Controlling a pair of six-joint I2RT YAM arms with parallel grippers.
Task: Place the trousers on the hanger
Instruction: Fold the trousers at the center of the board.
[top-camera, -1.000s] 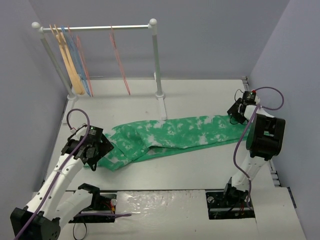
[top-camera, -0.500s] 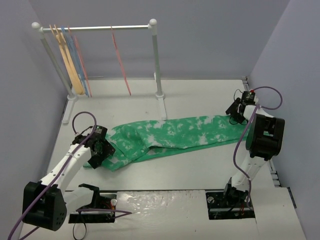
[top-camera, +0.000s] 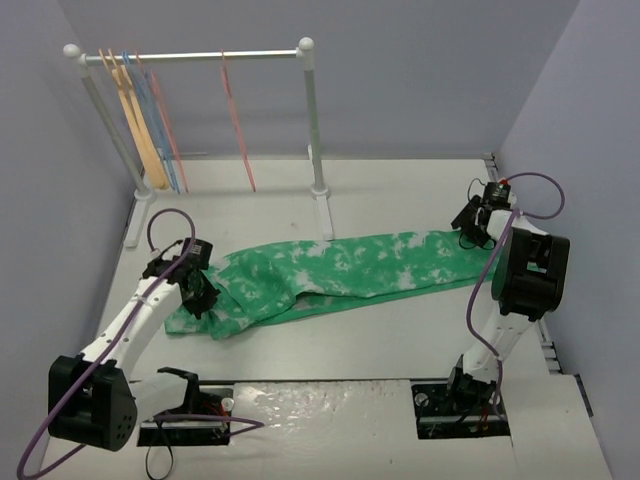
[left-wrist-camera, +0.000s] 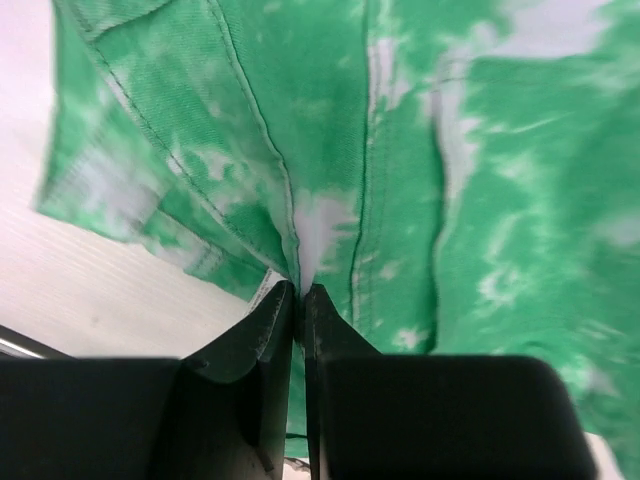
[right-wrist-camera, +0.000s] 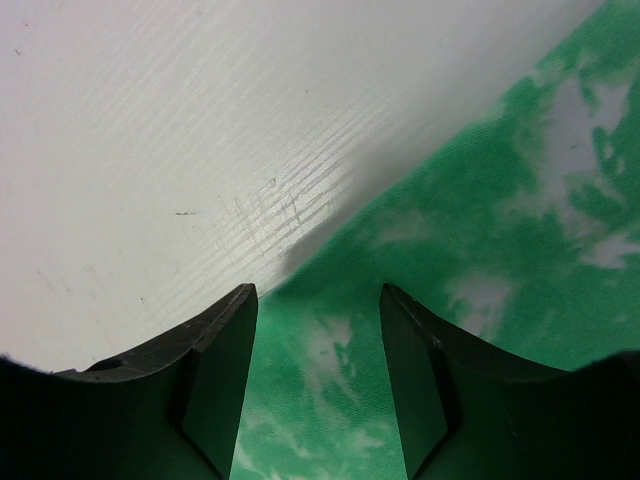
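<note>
The green, white-blotched trousers (top-camera: 350, 265) lie flat across the table, running from left to right. My left gripper (top-camera: 204, 296) sits on their left end. In the left wrist view it (left-wrist-camera: 298, 288) is shut on a raised fold of the cloth (left-wrist-camera: 480, 200) along a seam. At the far right end my right gripper (top-camera: 468, 228) hovers low over the cloth edge (right-wrist-camera: 480, 250). Its jaws (right-wrist-camera: 317, 290) stand open, with green cloth lying under the gap. The pink-salmon wire hanger (top-camera: 238, 125) hangs alone on the rail at the back.
A white clothes rack stands at the back, with its rail (top-camera: 200, 56), right post (top-camera: 314, 120) and foot (top-camera: 326, 215) close to the trousers' far edge. At its left end hang a tan wooden hanger (top-camera: 140, 130) and blue wire hangers (top-camera: 157, 125). Walls close in on both sides.
My left gripper, which stood open a second ago, has shifted along the trousers' left end and shut on a fold of cloth. The right arm has not moved.
</note>
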